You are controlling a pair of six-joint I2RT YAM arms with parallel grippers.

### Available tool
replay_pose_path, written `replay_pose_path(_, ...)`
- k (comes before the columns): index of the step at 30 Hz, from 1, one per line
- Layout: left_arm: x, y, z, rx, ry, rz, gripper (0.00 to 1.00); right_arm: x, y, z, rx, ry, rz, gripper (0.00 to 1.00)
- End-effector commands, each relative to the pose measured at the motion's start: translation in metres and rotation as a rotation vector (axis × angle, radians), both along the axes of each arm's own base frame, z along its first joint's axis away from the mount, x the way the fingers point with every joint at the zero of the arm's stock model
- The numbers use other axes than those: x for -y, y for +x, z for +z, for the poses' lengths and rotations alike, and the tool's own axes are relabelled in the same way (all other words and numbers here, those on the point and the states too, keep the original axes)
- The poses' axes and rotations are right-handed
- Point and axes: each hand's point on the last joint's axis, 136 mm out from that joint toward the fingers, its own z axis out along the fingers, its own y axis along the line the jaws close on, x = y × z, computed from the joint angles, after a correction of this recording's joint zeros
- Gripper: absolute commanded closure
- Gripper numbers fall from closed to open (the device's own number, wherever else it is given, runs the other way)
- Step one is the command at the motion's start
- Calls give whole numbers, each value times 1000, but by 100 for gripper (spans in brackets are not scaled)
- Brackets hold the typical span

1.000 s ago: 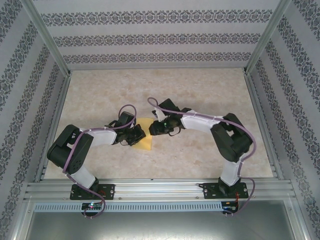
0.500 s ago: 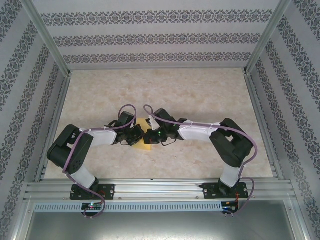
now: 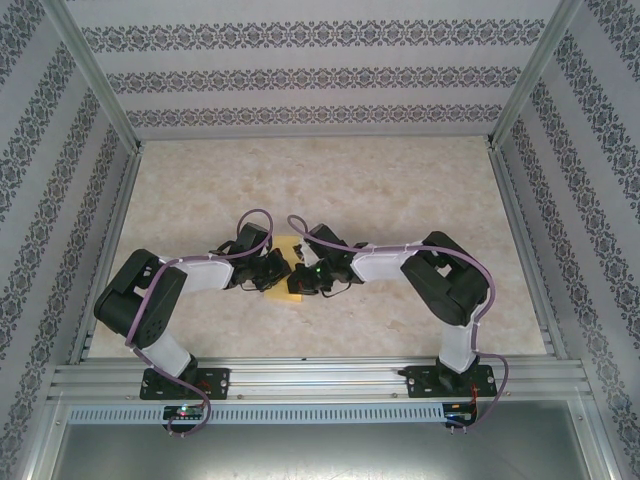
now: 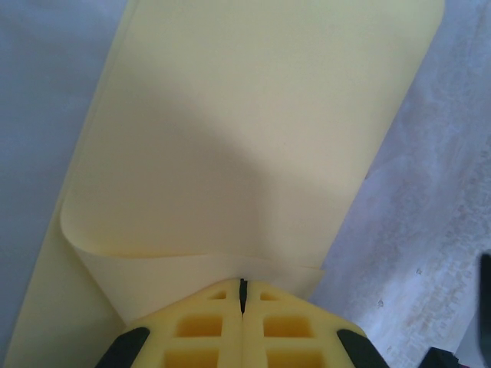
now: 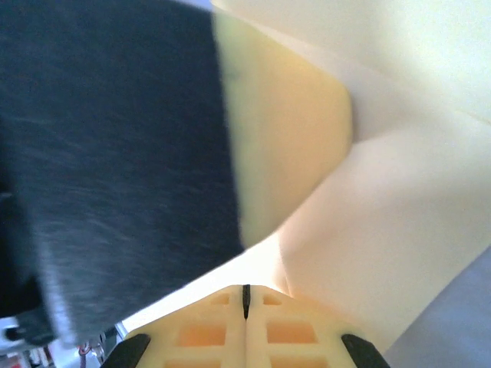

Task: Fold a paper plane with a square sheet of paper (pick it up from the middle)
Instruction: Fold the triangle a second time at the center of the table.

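Marbled beige tabletop [image 3: 400, 190], stripe-patterned walls [image 3: 300, 70], yellow sheet [image 3: 287, 246] central

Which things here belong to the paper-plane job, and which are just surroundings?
Belongs to the job:
- square sheet of paper, curled over itself
- left tool, shut on its edge
- right tool, shut on it

Just there:
- marbled table
- patterned walls
- metal frame rail

Matt, smooth sheet of paper [image 4: 253, 138]; stone-look table [image 3: 400, 190]; metal rail [image 3: 320, 378]
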Motion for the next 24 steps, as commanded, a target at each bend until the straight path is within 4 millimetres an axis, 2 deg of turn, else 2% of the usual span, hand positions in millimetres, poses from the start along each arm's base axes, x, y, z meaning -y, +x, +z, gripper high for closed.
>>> replay_pose_path(1, -27, -36, -42, -154, 122, 9, 100, 4, -8, -16, -72, 15, -12, 94)
replay_pose_path(5, -28, -37, -43, -159, 125, 10, 100, 10, -13, -30, -107, -8, -25, 93)
replay_pose_path(8, -28, -38, -44, -163, 127, 9, 100, 11, -14, -30, -116, 6, -29, 92)
replay_pose_path(14, -28, -38, -43, -161, 127, 9, 100, 2, -5, 11, -51, 82, -19, 91)
replay_pose_path(17, -28, -37, -43, -160, 125, 9, 100, -1, -5, 21, -38, 105, -8, 92)
replay_pose_path(20, -28, -37, -43, -161, 125, 9, 100, 4, -6, 8, -62, 73, -19, 93)
replay_pose_path(24, -28, -38, -44, -162, 127, 6, 100, 13, -16, -19, -122, 27, -34, 93)
